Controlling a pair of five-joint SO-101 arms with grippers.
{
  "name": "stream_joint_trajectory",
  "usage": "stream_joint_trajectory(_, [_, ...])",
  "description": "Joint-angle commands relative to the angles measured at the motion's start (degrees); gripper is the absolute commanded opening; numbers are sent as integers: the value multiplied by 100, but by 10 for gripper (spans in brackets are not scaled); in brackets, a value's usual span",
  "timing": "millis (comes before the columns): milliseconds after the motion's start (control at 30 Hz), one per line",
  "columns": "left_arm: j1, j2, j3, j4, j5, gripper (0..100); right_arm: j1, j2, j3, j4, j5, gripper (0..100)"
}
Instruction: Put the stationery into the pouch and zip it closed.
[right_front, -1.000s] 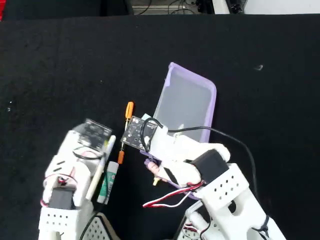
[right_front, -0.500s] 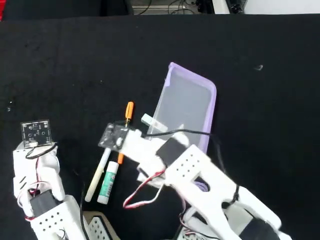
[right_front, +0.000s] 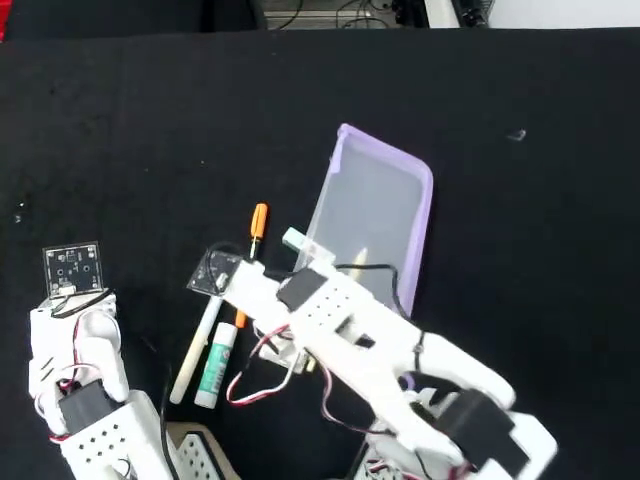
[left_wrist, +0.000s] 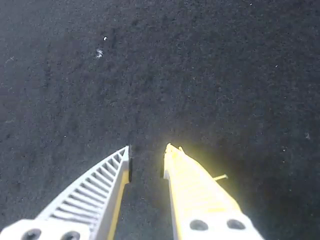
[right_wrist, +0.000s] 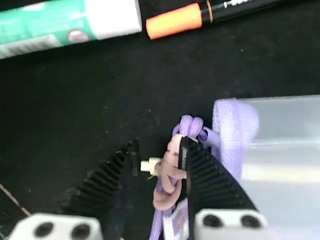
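The translucent purple pouch (right_front: 375, 205) lies flat mid-table. To its left lie an orange pen (right_front: 257, 222), a white pen (right_front: 195, 350) and a green-and-white glue stick (right_front: 216, 365). A small white piece (right_front: 296, 240) rests at the pouch's left edge. My right arm (right_front: 330, 320) stretches over the pouch's near end. In the right wrist view my right gripper (right_wrist: 157, 150) is open, with the purple cord and pink zipper pull (right_wrist: 172, 165) between its fingers, against one finger. My left gripper (left_wrist: 147, 160) is a little open over bare black cloth, holding nothing.
Black cloth covers the whole table (right_front: 520, 300). My left arm (right_front: 75, 350) stands at the near left corner, away from the stationery. The far half and the right side of the table offer free room.
My left arm has pulled back to the left, off the pens and glue stick. My right arm has come down over the pouch's near end.
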Motion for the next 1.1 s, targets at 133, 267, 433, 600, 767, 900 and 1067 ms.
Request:
stream_joint_trajectory(133, [-75,-53,127,35,-62,120,888,743,-110,-396,0,131])
stream_joint_trajectory(267, [-75,-53,127,35,-62,120,923,743,-224,-149,9,131])
stream_joint_trajectory(433, [-75,-53,127,35,-62,120,923,796,-585,413,167,131])
stream_joint_trajectory(600, [-75,-53,127,35,-53,120,923,804,-453,413,237,131])
stream_joint_trajectory(767, [-75,-53,127,35,-53,120,914,804,-233,316,237,131])
stream_joint_trajectory(900, [-66,-53,127,35,-44,120,914,804,-145,343,237,131])
stream_joint_trajectory(1067, [-66,-53,127,35,-44,120,914,989,-154,299,237,129])
